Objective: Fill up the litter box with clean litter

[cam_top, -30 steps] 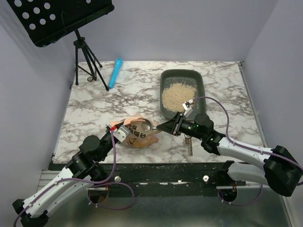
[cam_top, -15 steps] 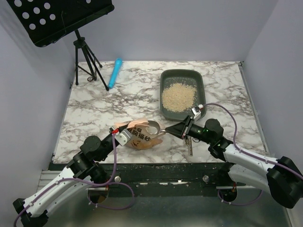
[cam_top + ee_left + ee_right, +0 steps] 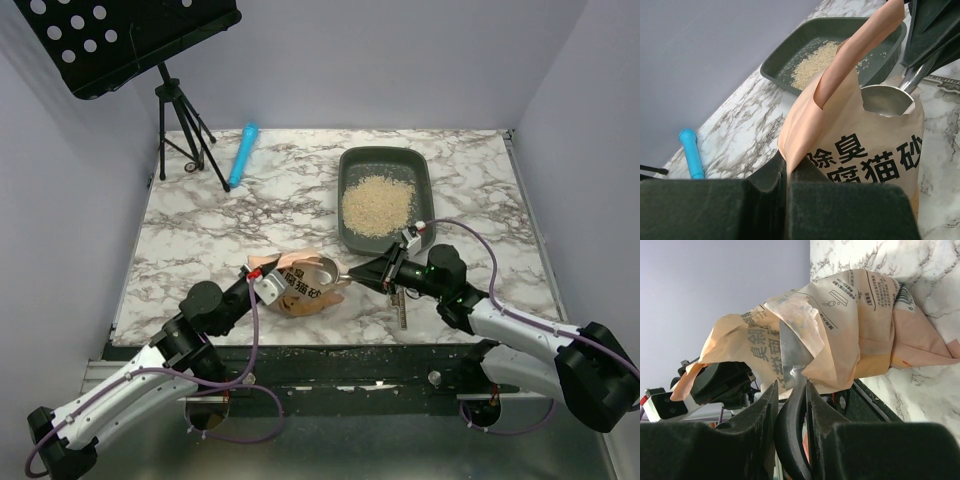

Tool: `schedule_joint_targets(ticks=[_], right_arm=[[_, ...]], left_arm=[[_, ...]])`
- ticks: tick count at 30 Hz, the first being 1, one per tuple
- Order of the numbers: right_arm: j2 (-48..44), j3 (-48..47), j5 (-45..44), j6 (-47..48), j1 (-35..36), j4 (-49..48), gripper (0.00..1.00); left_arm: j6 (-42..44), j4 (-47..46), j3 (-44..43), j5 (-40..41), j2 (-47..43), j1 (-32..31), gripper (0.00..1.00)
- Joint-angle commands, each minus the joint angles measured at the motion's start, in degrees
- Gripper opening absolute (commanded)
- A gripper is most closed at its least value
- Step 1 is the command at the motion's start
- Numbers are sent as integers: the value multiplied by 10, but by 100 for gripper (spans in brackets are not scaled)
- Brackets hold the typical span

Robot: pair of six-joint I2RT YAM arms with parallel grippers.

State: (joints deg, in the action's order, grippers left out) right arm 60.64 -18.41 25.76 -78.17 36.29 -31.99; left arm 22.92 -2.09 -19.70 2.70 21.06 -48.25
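Note:
The dark grey-green litter box [image 3: 425, 182] sits at the back right of the marble table, with a pile of pale beige clean litter [image 3: 377, 205] inside; both show in the left wrist view too, litter box [image 3: 774, 64] and litter [image 3: 816, 61]. An orange-pink printed bag [image 3: 298, 288] stands near the front. My left gripper [image 3: 262, 284] is shut on the bag's edge [image 3: 805, 125]. My right gripper [image 3: 386, 271] is shut on the handle [image 3: 790, 430] of a silver scoop [image 3: 326, 268]. The scoop's bowl [image 3: 886, 100] sits in the bag's mouth and looks empty.
A black music stand on a tripod [image 3: 185, 135] stands at the back left. A blue cylinder [image 3: 242, 153] lies beside it. A small metal piece [image 3: 401, 312] lies on the table under my right arm. Grey walls close in the left, back and right.
My right arm has shifted slightly right, with the scoop's bowl staying at the bag's mouth. My left arm has shifted slightly right, still gripping the bag.

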Motion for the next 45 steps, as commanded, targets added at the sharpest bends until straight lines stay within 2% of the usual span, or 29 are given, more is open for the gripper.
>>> schedule_joint_targets(ticks=[1,9,18,27,34,45], right_arm=[[4,-18,28,0,-4,19,0],[-28,2,32,7,-36,47,0],[-107,27,48,21,-99,88,0],[-133,-35,56,62,-102,194,0],[-128,-81,58,88,-102,250,0],[-170,-81,44,94,-102,308,0]], left_arm=[[7,-66,-12,-45,19,-30,0],[25,-49,-11,-42,49,-91,0],[35,-42,-9,-31,66,-123,0],[31,-51,-11,-31,82,-131,0],[21,-69,-16,7,94,-135,0],[22,-68,-15,22,82,-146,0]])
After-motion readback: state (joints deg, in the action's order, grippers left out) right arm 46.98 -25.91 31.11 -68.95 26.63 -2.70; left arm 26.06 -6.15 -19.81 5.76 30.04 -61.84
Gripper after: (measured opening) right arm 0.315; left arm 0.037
